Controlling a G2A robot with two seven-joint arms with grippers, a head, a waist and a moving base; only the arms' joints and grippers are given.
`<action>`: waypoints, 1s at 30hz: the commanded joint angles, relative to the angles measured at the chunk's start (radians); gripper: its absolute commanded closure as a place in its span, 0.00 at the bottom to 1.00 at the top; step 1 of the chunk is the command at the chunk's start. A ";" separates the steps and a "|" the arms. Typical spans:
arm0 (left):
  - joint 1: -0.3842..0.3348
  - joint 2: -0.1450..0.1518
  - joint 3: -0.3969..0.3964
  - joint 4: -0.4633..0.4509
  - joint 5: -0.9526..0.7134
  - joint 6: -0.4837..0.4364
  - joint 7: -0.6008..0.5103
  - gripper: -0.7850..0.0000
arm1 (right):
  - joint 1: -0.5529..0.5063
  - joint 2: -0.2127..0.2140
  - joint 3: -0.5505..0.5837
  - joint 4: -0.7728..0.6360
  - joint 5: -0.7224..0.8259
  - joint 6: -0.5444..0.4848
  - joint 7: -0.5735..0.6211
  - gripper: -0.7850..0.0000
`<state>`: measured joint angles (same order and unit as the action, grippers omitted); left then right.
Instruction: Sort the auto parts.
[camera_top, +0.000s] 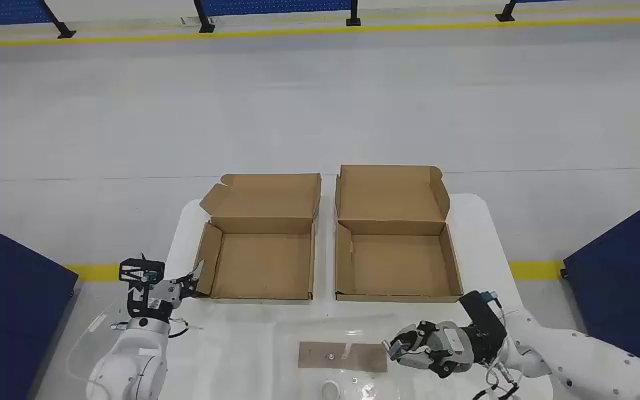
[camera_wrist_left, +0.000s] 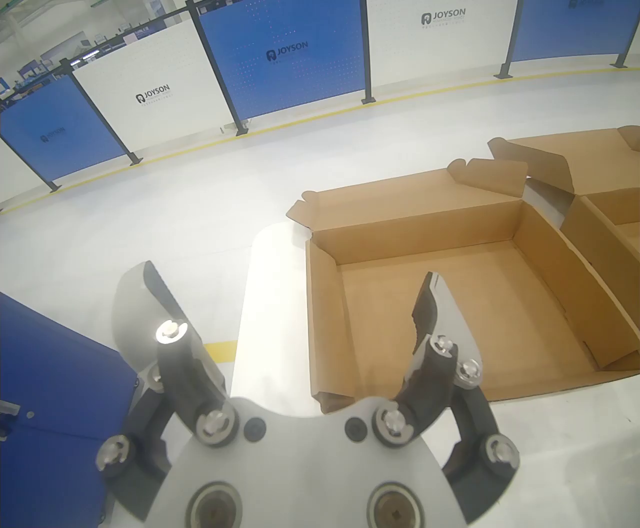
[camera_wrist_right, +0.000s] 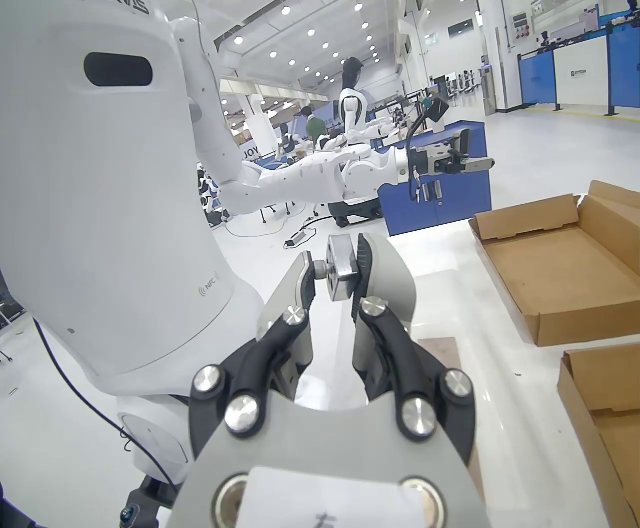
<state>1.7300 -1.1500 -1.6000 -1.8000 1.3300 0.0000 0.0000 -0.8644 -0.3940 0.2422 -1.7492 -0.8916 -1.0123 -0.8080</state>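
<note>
White table (camera_top: 250, 330). Open cardboard left box (camera_top: 262, 265) and right box (camera_top: 395, 262) side by side, far. Brown sheet (camera_top: 342, 356) near centre. Left gripper (camera_wrist_left: 292, 285) near left, fingers apart. Right gripper (camera_top: 393, 349) beside sheet, clamped on auto part (camera_wrist_right: 342, 272): small silvery block, round stud.

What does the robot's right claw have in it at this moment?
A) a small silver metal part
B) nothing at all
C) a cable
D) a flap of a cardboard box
A: in the right wrist view, the right gripper is shut on a small silver metal part, pinched between its two fingers.
</note>
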 joint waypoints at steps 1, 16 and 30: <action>0.000 0.000 0.000 0.000 0.000 0.000 0.000 0.00 | 0.000 0.000 0.000 0.000 0.000 0.000 0.000 1.00; 0.000 0.000 0.000 0.000 0.000 0.000 0.000 0.00 | 0.082 -0.013 -0.072 -0.055 0.301 0.000 0.084 1.00; 0.000 0.000 0.000 0.000 0.000 0.000 0.000 0.00 | 0.137 -0.022 -0.072 -0.097 0.469 0.000 0.185 1.00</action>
<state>1.7300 -1.1500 -1.6000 -1.8000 1.3300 0.0000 0.0000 -0.7270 -0.4166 0.1700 -1.8469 -0.4195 -1.0123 -0.6214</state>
